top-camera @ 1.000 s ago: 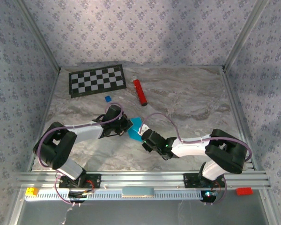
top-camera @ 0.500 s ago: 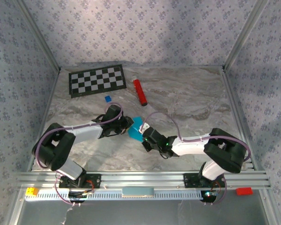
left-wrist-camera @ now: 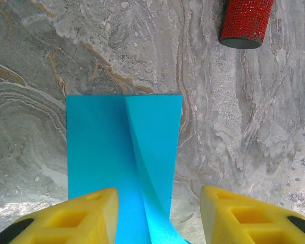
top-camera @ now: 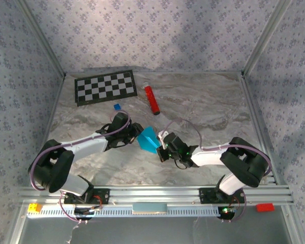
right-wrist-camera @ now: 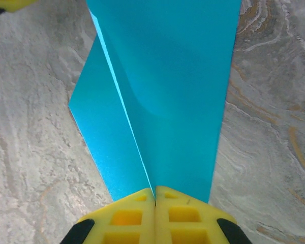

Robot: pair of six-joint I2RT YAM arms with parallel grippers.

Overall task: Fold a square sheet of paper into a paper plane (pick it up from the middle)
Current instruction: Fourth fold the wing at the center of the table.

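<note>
Cyan paper point(right-wrist-camera: 162, 76) pinched in right claw point(right-wrist-camera: 155, 195); left claw point(left-wrist-camera: 158, 199) parted.

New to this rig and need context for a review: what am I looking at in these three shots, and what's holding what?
These are two small robot arms bolted at the near edge of a marble table. Each ends in a two-finger gripper with yellow pads. The wide picture comes from a fixed camera above and behind the arms. The other two come from a camera on each wrist, looking past its own fingers. On the table lie a checkerboard card, a red cylinder, a small blue block and, between the arms, a cyan sheet of paper with a fold in it. The right gripper is shut on the paper's creased edge. The left gripper is open, with a pad on either side of the paper.
</note>
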